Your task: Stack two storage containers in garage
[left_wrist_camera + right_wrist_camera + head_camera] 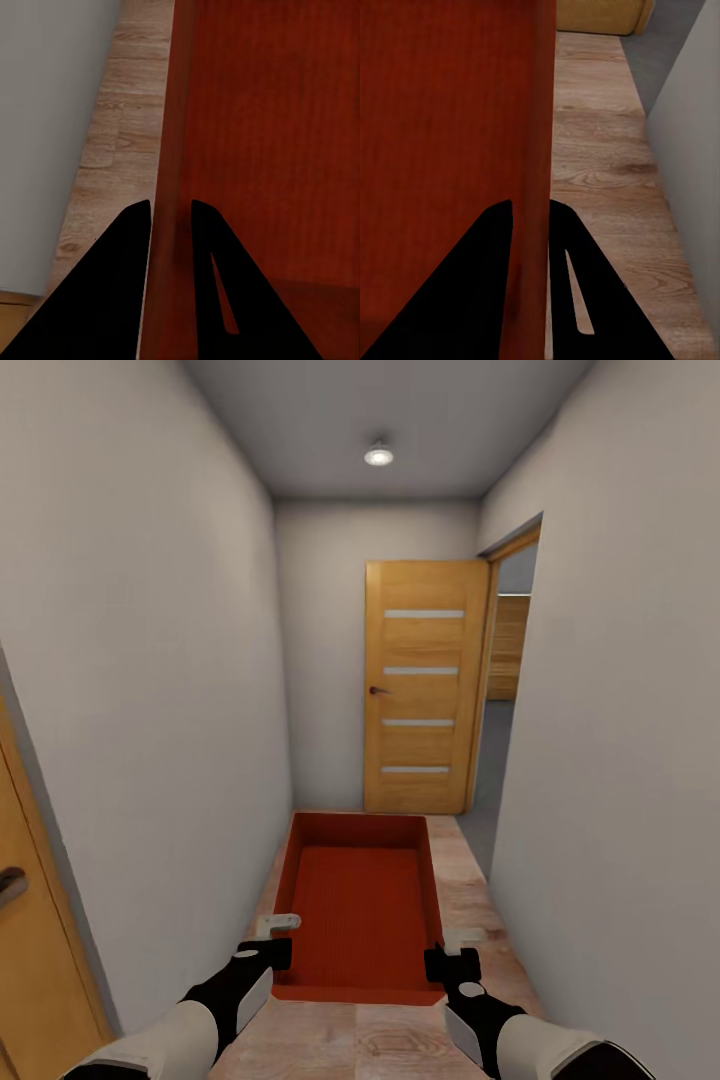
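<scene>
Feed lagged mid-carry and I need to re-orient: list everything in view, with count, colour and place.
Orange-red rectangular topless storage container: one, held low ahead, between both grippers.
Light wood panel door with frosted strips: one, hallway's far end.
Open doorway: one, right of that door.
Round ceiling light: one, white, overhead.
Wood-plank floor: light brown, beneath container.
Left gripper: shut on container's left wall.
Right gripper: shut on its right wall.

Storage containers: one (362, 905) (orange-red, at 6 o'clock)
Grippers: two, left gripper (277, 937), right gripper (450, 948)
Wooden doors: two, panelled door (424, 685), near door (30, 950)
Ceiling lights: one (378, 455)
</scene>
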Controlling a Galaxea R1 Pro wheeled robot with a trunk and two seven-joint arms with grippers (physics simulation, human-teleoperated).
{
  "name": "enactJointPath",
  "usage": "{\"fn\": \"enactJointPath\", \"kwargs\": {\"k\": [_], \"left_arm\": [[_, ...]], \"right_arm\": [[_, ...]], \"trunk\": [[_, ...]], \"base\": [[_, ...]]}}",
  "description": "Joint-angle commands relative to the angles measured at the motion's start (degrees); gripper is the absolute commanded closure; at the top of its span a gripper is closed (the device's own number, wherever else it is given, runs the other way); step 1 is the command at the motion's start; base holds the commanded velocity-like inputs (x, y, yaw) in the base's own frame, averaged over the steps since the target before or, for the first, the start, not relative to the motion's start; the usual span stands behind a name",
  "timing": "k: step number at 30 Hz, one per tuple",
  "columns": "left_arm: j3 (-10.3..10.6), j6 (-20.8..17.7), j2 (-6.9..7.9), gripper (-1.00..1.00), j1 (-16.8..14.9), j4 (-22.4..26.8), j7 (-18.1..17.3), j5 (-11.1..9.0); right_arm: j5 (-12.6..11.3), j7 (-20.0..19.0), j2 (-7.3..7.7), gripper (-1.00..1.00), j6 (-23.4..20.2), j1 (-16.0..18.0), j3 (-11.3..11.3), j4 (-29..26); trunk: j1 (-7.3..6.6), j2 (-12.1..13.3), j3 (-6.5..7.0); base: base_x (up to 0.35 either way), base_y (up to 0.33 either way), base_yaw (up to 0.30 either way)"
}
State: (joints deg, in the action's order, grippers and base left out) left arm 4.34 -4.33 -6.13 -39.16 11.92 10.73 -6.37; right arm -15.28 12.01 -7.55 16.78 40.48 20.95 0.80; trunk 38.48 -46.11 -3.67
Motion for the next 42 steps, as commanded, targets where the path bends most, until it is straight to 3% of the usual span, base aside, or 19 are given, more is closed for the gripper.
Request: {"fn": "enactJointPath", "kwargs": {"k": [1, 42], "left_arm": [[-1.88, -0.41, 0.77, 1.00, -0.04, 0.12, 1.14, 0.13], [-1.88, -0.37, 0.86, 1.00, -0.04, 0.12, 1.14, 0.11]], "right_arm": [[-0.09, 0.12, -0.01, 1.00, 0.27, 0.05, -1.96, -0.09], [-0.04, 0.12, -0.01, 1.00, 0.27, 0.05, -1.96, -0.10]], "trunk": [[0.04, -0.06, -0.09], [0.04, -0.06, -0.09]], "base": [[0.322, 0.000, 0.000], [0.323, 0.000, 0.000]]}}
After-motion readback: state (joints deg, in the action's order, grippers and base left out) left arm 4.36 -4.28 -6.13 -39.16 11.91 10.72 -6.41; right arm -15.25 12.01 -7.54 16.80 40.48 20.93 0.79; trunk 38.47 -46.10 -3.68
